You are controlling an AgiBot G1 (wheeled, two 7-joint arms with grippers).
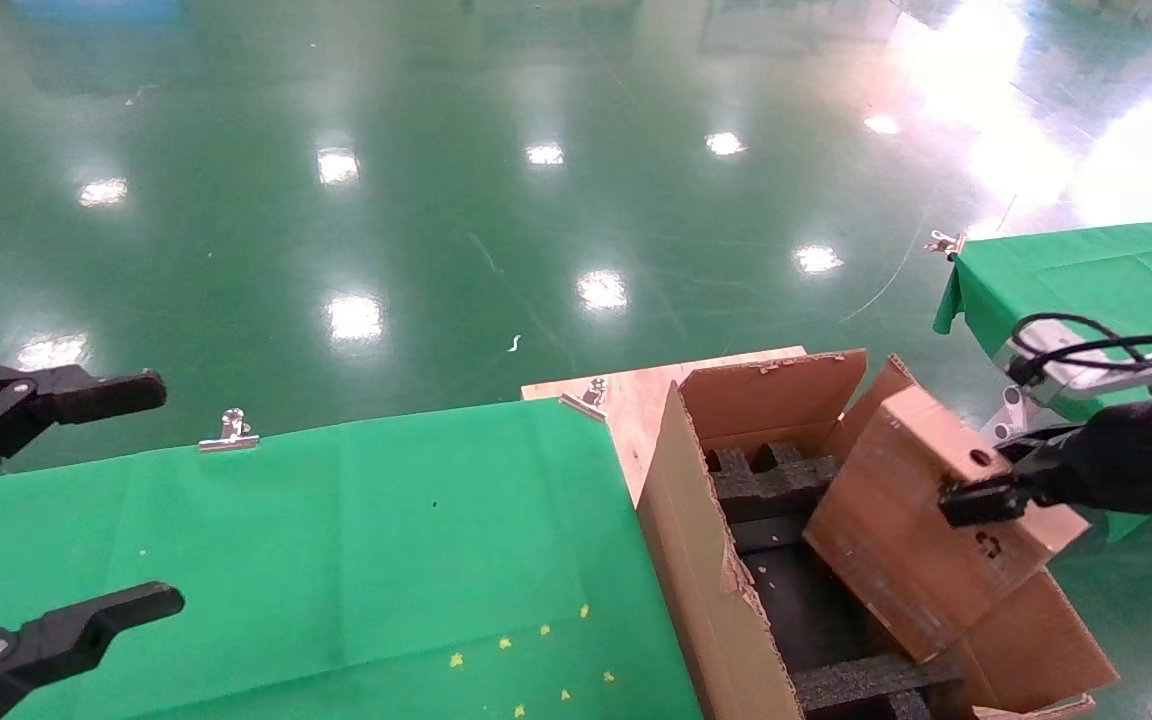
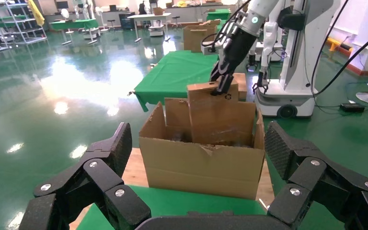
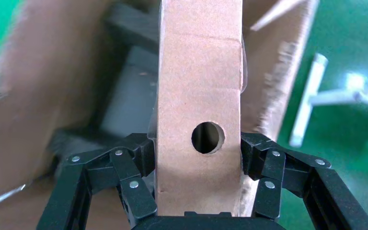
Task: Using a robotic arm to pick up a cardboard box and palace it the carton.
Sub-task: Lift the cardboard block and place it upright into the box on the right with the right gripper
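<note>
Status: pick done, placement in progress, not complete.

Right gripper (image 3: 194, 158) is clamped on the cardboard box (image 1: 921, 510), fingers (image 3: 134, 160) pressed on its two broad faces, narrow holed edge facing the wrist cam. The robotic arm (image 2: 249, 28) carrying it reaches in from the far side of the carton (image 2: 201, 163), per left wrist view. Box is held tilted, lower end already inside the carton opening, upper end w/ the round hole well above the rim. Cannot tell whether its lower edge touches the black foam inserts (image 1: 771, 475) or hangs just above them. Remaining, by my judgement: lower box fully into the carton, release, withdraw. Risk: box could snag on the ragged torn flap edge or foam on the way down.

Left gripper (image 1: 46, 510) is idle over the near left end of the green-covered table (image 1: 356, 530), jaws spread wide, holding nothing.

Surface: table draped in green cloth, fastened w/ metal clips (image 1: 229, 430) at the far edge; small yellow specks on the cloth near the robot. Carton sits on a bare wooden board (image 1: 636, 395) just beside the cloth's end. A second green-draped table (image 1: 1086, 270) stands well apart to the right.

Room: glossy green floor w/ strong ceiling-light reflections. Left wrist view shows shelving, more tables and a white equipment stand in the background.
</note>
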